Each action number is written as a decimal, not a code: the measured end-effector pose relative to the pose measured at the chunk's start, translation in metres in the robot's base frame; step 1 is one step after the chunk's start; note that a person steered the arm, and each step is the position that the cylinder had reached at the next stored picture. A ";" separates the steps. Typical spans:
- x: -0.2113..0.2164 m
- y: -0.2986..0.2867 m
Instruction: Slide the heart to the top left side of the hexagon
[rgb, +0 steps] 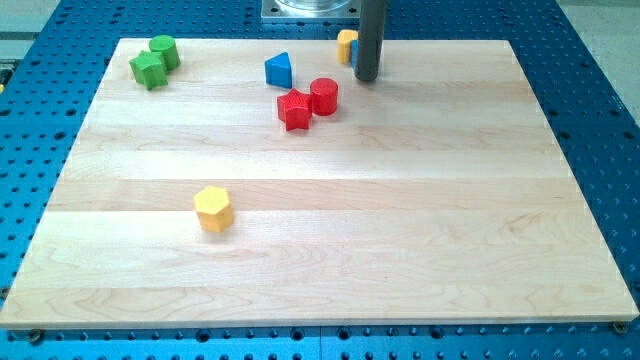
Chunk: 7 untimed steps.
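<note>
A yellow heart (346, 45) sits at the board's top edge, right of centre, partly hidden behind my rod. My tip (367, 79) rests on the board just to the right of and below the heart, with a blue block between them. A yellow hexagon (213, 208) lies far off in the lower left part of the board.
A blue triangle (279, 71) lies left of the heart. A red star (294, 109) and a red cylinder (323, 96) touch each other below it. A green star (148, 70) and a green cylinder (164, 51) sit at the top left corner. The wooden board (400, 250) lies on a blue perforated table.
</note>
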<state>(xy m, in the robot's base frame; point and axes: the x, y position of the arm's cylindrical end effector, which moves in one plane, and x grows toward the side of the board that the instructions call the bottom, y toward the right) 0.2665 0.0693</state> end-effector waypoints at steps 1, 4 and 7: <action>0.004 0.024; -0.073 -0.016; -0.036 -0.079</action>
<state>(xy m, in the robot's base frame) 0.2302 -0.0098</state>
